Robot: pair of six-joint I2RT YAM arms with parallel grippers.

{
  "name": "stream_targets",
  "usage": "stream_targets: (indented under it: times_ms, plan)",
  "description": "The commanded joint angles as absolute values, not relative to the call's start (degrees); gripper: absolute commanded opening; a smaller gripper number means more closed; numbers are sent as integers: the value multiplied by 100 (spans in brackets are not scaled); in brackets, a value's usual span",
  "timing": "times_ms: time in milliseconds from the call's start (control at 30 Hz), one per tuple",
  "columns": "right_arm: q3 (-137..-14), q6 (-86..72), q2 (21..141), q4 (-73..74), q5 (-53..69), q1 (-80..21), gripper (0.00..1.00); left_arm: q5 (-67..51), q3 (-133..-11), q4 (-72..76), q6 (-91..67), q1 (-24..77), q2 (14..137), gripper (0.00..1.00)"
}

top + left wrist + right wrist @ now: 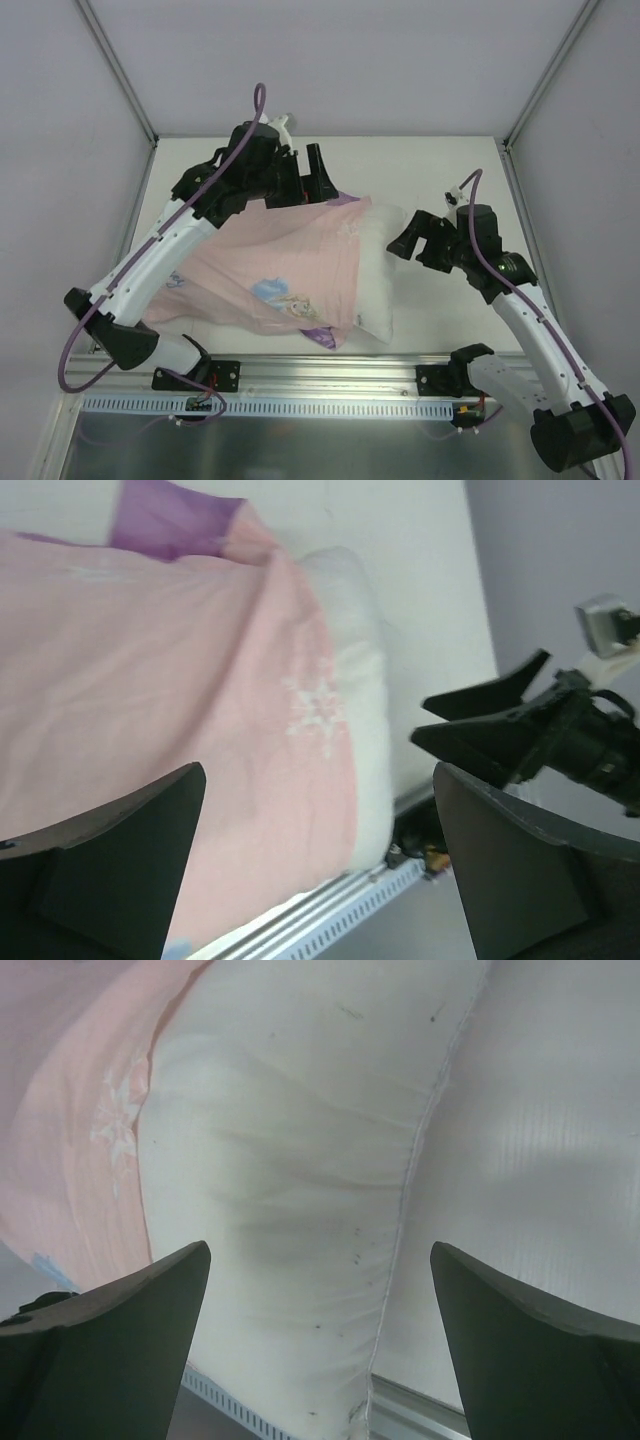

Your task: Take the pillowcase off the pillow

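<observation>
Your left gripper (318,780) has its fingers spread wide with nothing between them. It hangs above the far edge of the pillowcase (290,255), whose pale pink cloth fills its wrist view. Your right gripper (320,1252) is also spread wide and holds nothing. It hovers over the bare white end of the pillow (378,285), where a stitched seam runs down the cloth. The pillowcase covers most of the pillow, and only the right end pokes out of the opening. A cartoon princess print and a purple fold show at the cover's near edge. Both lie in the middle of the worktop (430,170), between the two arms.
</observation>
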State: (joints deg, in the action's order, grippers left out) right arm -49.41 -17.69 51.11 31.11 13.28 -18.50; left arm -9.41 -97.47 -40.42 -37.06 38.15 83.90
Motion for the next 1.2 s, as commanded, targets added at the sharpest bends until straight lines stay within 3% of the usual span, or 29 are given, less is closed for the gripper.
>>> stream_targets:
  times_ms: [0,133,200,300,333,367,400,433,500,700,933,1033,1167]
  plan:
    - [-5071,-2109,5359,2462,1968,-1811,96,869,-9257,-4974,-3226,3771,8095,99]
    - [-4792,-2557,5783,1638,2495,-1924,96,1212,-8386,-4992,-3366,3779,8024,99]
    - [-4755,-2602,5889,1503,2182,-2371,96,1222,-7990,-4975,-3541,3797,8130,91]
    - [-4886,-2636,6344,1231,1863,-3022,98,1231,-7840,-4896,-3630,3858,8454,57]
    - [-4930,-2724,6642,1056,1881,-3102,92,1196,-7875,-4896,-3621,3884,8551,27]
    - [-4948,-2768,6749,968,1916,-3155,81,1161,-7936,-4896,-3612,3893,8682,12]
    - [-4966,-2803,6820,906,1907,-3155,48,1125,-7963,-4896,-3621,3894,8701,0]
    - [-4983,-2804,6846,905,1785,-3129,28,1134,-7954,-4904,-3612,3894,8675,0]
    - [-5018,-2795,6768,931,1740,-2998,1,1334,-7902,-4904,-3612,3885,8544,0]
    - [-5333,-2365,5899,1772,1661,-1891,1,1274,-7577,-4922,-3463,3139,7639,0]
    - [-5467,-1943,4922,2864,2300,1181,1,1624,-7434,-5325,-3103,1767,6566,0]
    - [-5405,-1925,4983,2874,2697,1721,1,1443,-7689,-5414,-3076,1758,6583,0]
    - [-5379,-2048,5071,2760,2716,1723,1,747,-7840,-5396,-2989,2056,6925,1]
